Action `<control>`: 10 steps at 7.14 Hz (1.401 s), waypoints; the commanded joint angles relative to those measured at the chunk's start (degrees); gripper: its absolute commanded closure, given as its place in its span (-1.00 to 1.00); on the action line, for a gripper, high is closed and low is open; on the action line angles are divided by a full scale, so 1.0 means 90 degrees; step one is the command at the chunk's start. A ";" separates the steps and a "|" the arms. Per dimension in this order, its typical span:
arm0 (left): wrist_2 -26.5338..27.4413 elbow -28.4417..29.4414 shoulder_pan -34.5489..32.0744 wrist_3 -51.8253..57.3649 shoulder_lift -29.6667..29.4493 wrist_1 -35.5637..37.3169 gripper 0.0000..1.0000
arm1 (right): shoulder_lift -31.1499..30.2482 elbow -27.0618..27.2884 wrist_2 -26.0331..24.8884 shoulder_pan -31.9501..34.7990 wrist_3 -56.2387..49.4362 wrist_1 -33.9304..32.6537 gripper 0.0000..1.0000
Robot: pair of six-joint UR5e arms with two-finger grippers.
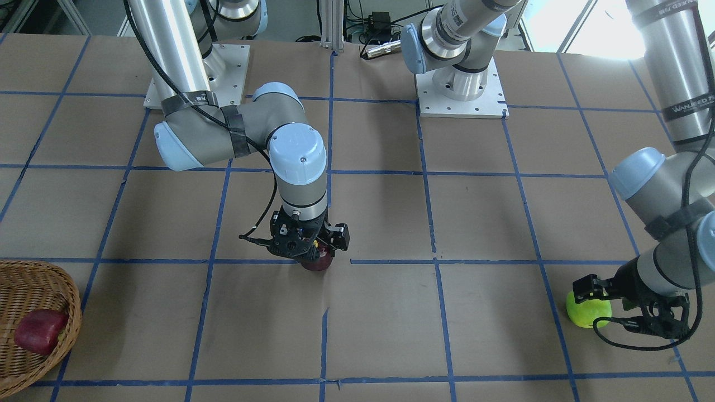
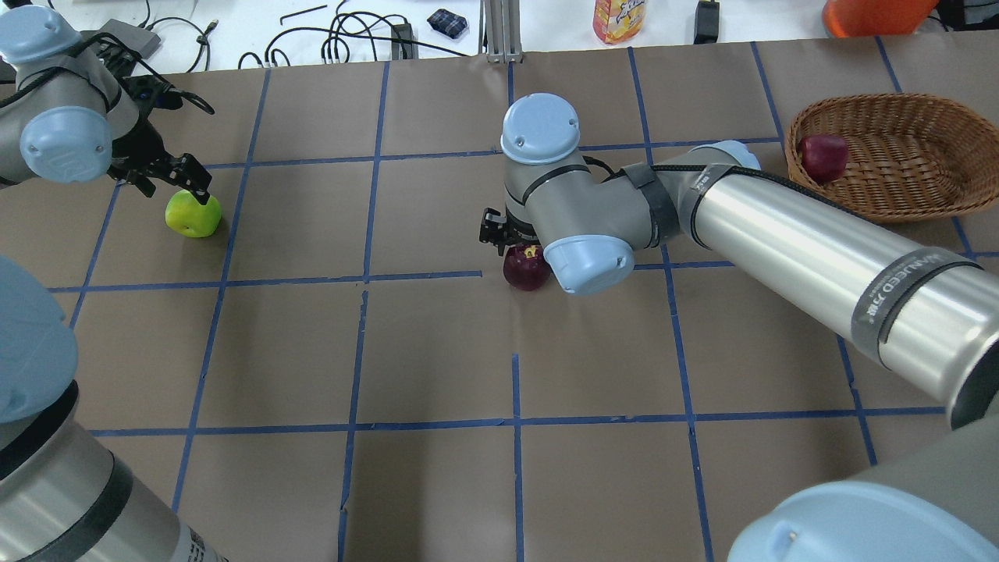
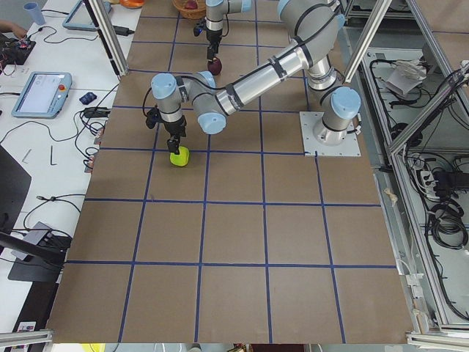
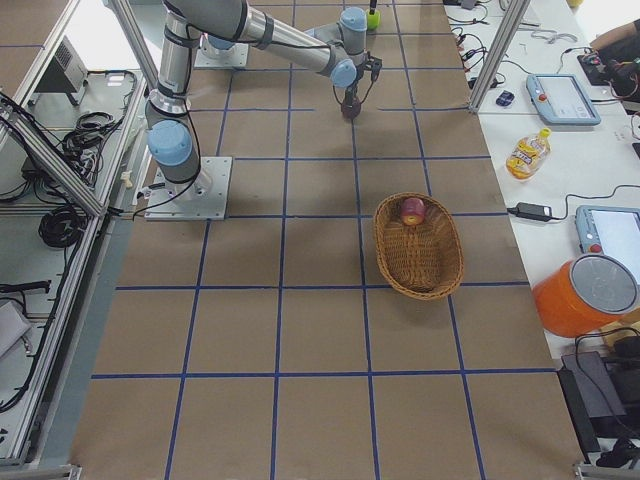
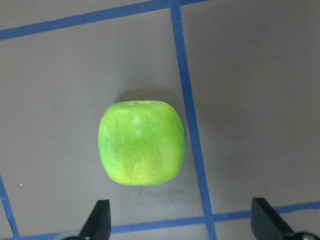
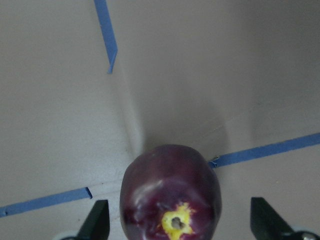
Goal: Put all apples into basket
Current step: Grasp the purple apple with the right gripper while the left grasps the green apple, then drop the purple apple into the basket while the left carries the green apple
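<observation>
A green apple [image 2: 193, 215] lies on the table at the left. My left gripper [image 2: 168, 176] hovers open just above and beside it; the left wrist view shows the apple [image 5: 141, 143] ahead of the spread fingertips [image 5: 100, 222]. A dark red apple [image 2: 527, 267] lies near the table's middle. My right gripper [image 2: 507, 238] is over it, open, and the apple [image 6: 171, 200] sits between the fingertips [image 6: 100, 222] in the right wrist view, not gripped. The brown wicker basket [image 2: 921, 133] stands at the far right and holds one red apple [image 2: 824, 156].
The table is brown paper with a blue tape grid. A yellow bottle [image 2: 618, 19], cables [image 2: 351, 43] and an orange container [image 2: 874, 14] lie beyond the far edge. The arms' base plates [image 1: 461, 92] sit at the robot's side.
</observation>
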 commanded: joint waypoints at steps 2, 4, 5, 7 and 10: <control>-0.0131 0.0105 0.0011 -0.0190 -0.0538 0.0063 -1.00 | 0.0261 0.0036 0.0051 0.0003 -0.0012 -0.0152 -1.00; -0.0064 0.0124 -0.0048 -0.0180 -0.0384 -0.0237 -0.01 | 0.0242 -0.0041 0.0061 -0.0007 -0.0167 -0.0133 -0.21; -0.0112 0.0134 -0.0174 -0.0364 -0.0189 -0.0704 0.22 | 0.0232 -0.0167 0.0225 -0.0017 -0.0178 -0.0055 0.03; -0.0180 0.0018 -0.0718 -0.1104 0.0337 -0.1437 0.39 | 0.0087 -0.0693 0.0208 -0.0337 -0.0429 0.0712 0.05; -0.1202 -0.0314 -0.2112 -0.3249 0.0827 -0.1607 0.39 | -0.0197 -0.1262 0.0187 -0.2314 -0.3018 0.1557 0.05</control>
